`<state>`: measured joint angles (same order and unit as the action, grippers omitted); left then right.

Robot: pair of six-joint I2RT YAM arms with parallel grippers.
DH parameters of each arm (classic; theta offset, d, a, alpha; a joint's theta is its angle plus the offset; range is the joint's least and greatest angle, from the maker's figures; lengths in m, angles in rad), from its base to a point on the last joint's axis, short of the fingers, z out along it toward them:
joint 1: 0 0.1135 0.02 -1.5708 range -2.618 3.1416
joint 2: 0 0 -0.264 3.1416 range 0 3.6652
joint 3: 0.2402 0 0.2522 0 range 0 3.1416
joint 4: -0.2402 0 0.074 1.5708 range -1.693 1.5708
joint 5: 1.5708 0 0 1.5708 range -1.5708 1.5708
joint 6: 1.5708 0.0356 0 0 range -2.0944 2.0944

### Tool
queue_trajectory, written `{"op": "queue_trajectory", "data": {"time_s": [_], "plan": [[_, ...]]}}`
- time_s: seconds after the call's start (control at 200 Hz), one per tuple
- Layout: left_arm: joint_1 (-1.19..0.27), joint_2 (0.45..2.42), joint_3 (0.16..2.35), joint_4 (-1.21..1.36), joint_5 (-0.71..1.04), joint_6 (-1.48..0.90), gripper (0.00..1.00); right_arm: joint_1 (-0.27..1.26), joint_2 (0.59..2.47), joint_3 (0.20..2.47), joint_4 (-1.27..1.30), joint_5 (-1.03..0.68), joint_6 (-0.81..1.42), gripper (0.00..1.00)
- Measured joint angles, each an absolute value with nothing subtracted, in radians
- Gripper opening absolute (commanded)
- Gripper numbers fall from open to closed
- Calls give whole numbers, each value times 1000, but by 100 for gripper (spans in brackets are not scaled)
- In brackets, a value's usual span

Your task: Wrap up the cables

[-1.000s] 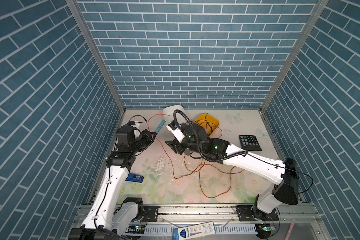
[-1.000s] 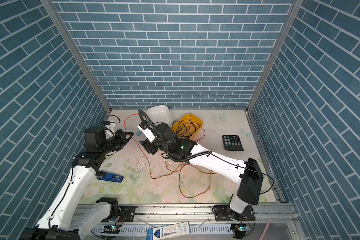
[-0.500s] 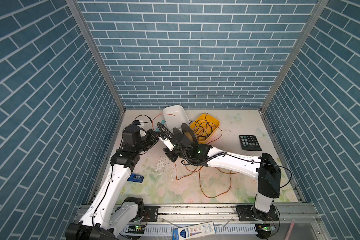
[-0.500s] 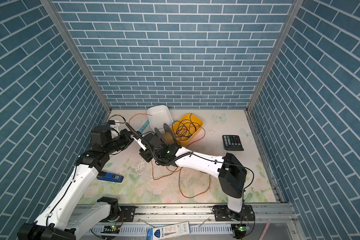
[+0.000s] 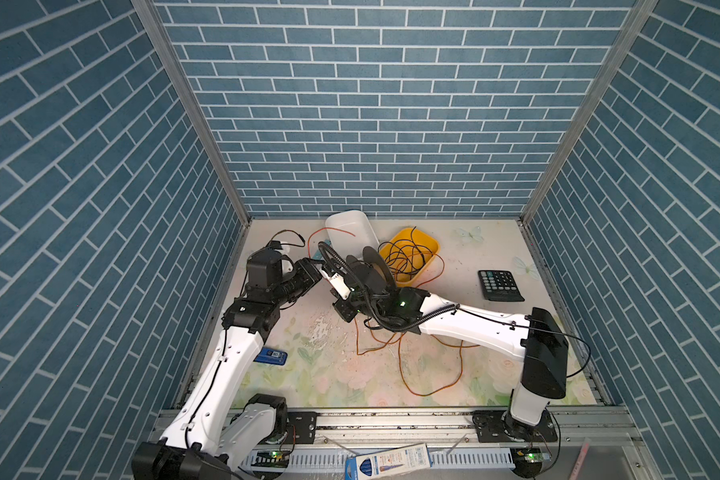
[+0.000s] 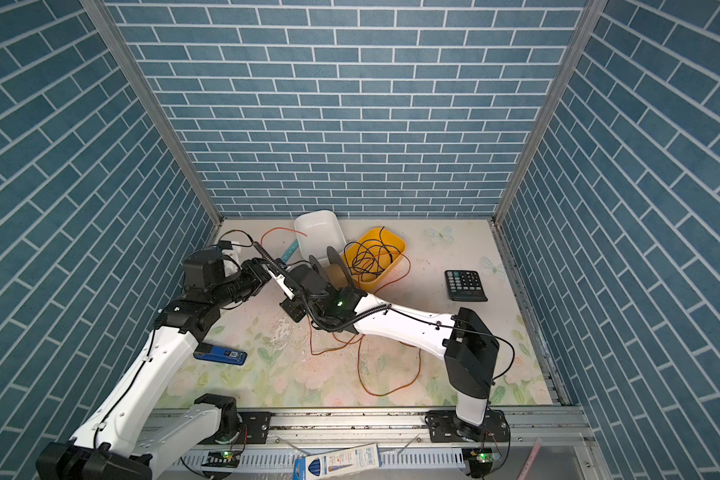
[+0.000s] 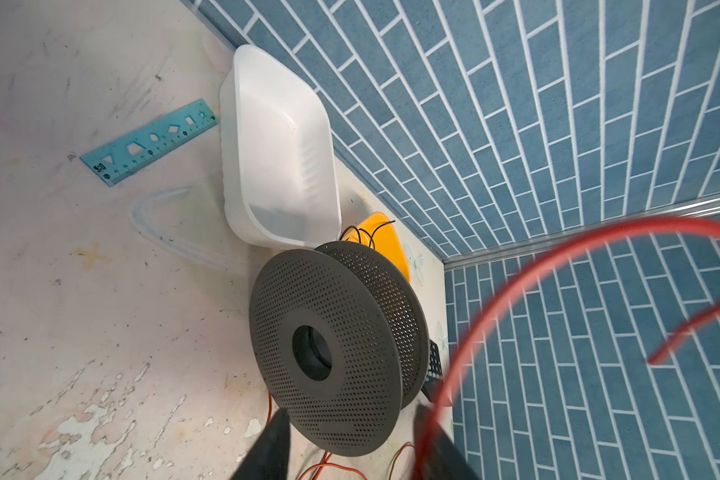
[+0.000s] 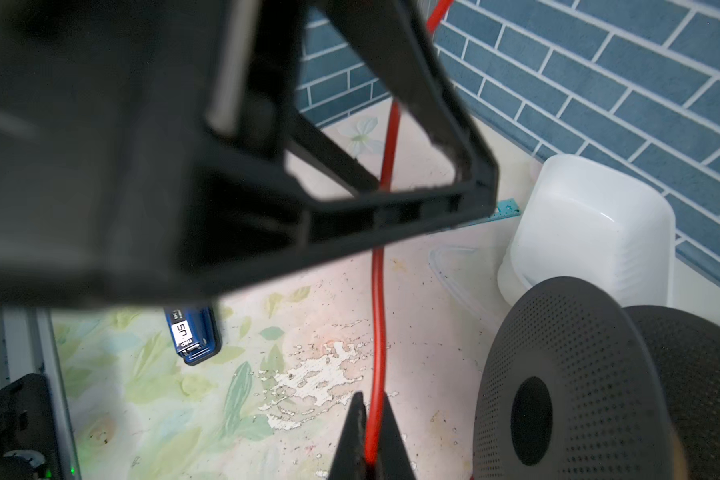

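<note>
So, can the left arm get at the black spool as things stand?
Probably yes. The left gripper is open and the spool stands right before it, nothing between; only the orange wire curls beside one finger.

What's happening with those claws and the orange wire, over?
Right claw shut on orange wire. Left claw open, wire passing beside it. Rest lies slack on table; perforated grey spool close by.

Left gripper (image 7: 352, 411) spread, right gripper (image 8: 371, 401) clamped, tips close together.
</note>
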<state>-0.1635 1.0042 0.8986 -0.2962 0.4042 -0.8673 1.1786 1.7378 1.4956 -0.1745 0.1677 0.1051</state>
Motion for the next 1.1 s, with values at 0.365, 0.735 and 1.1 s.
{"op": "queue_trajectory", "data": {"time_s": [0.365, 0.735, 1.1], "plan": [[-314, 1042, 1010, -371, 353, -783, 94, 970, 1382, 1432, -302, 38, 154, 0], [-480, 1211, 1100, -392, 250, -738, 80, 774, 1188, 1203, -402, 71, 223, 0], [-640, 1401, 1279, -518, 35, -647, 76, 615, 998, 1080, -474, 208, 337, 0]]}}
